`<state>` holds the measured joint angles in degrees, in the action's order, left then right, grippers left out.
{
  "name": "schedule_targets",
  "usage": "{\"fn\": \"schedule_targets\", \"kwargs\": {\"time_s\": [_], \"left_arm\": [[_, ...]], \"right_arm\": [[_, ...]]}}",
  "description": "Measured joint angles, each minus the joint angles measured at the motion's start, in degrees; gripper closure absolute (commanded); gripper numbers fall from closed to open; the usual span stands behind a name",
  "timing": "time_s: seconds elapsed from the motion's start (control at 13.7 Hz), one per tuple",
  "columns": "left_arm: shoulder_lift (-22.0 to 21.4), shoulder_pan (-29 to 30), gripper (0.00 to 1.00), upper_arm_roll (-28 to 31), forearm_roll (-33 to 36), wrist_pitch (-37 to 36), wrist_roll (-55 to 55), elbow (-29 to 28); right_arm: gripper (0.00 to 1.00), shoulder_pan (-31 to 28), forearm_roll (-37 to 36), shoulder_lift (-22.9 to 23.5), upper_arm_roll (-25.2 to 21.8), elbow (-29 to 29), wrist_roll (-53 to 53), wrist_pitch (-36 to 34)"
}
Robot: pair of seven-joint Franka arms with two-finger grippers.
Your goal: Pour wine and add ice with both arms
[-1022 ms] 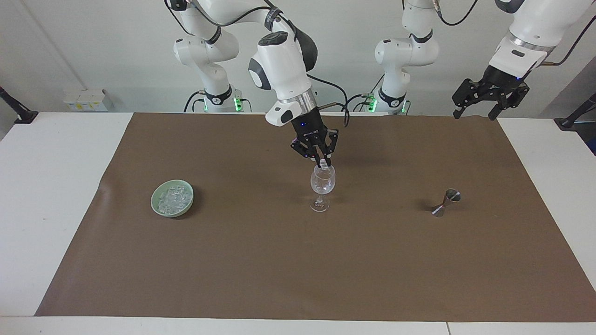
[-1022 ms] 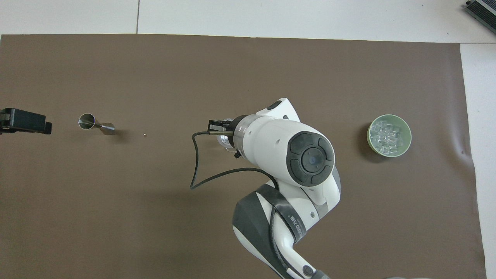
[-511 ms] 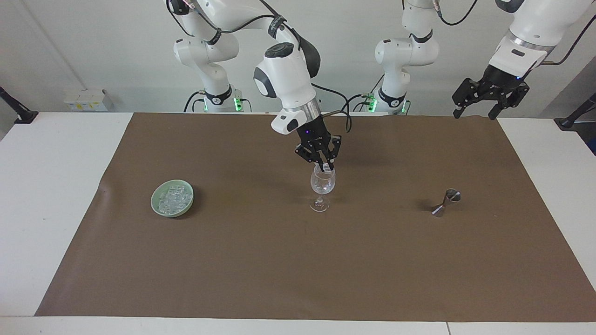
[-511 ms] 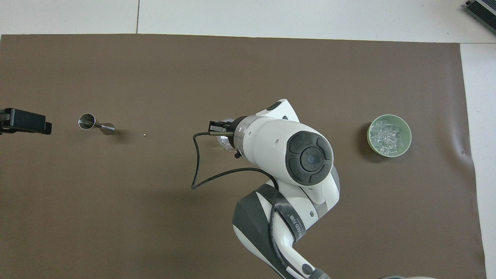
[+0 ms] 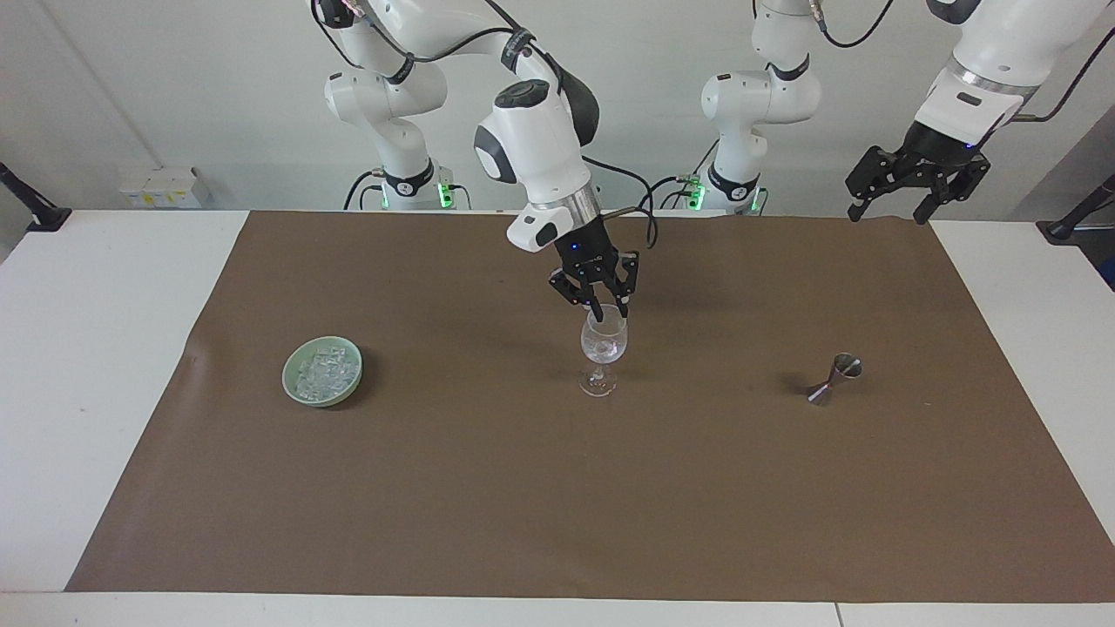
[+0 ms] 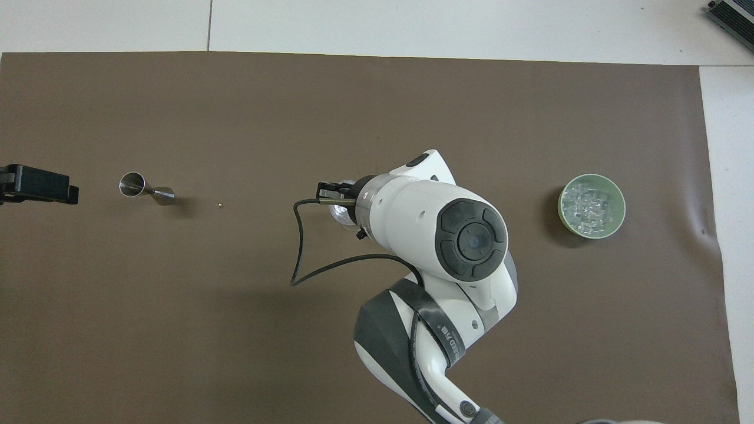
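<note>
Right tool (image 5: 607, 309), fingers parted, stood over the clear stemmed glass (image 5: 603, 351); green bowl (image 5: 322, 372) held glassy ice (image 5: 324, 370). Left tool (image 5: 895, 205) hung open, waiting.

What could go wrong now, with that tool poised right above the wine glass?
The right tool sits just over the rim of the wine glass; a sideways nudge could tip the tall-stemmed glass. More trips to the ice in the green bowl could drop cubes onto the brown mat.

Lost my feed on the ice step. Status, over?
Right gripper over the wine glass rim, fingers parted, nothing held. Left gripper open, waiting at its table end. Ice heaped in green bowl. Nothing obstructing.
</note>
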<state>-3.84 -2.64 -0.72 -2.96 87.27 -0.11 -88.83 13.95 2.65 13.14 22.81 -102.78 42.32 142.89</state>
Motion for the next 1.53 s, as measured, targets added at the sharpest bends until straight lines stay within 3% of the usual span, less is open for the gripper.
{"fn": "schedule_targets", "kwargs": {"time_s": [0.22, 0.58, 1.09, 1.53], "left_arm": [[0.0, 0.0, 0.0, 0.0, 0.0, 0.0, 0.0, 0.0], [0.0, 0.0, 0.0, 0.0, 0.0, 0.0, 0.0, 0.0], [0.0, 0.0, 0.0, 0.0, 0.0, 0.0, 0.0, 0.0], [0.0, 0.0, 0.0, 0.0, 0.0, -0.1, 0.0, 0.0]], "right_arm": [[0.0, 0.0, 0.0, -0.7, 0.0, 1.6, 1.2, -0.8], [0.0, -1.5, -2.1, -5.1, -1.5, 4.6, 1.3, -11.5], [0.0, -11.8, -4.9, -12.1, -2.1, 4.8, -7.7, -26.8], [0.0, -12.7, -4.9, -14.6, -5.6, 9.0, -11.3, -38.5]]}}
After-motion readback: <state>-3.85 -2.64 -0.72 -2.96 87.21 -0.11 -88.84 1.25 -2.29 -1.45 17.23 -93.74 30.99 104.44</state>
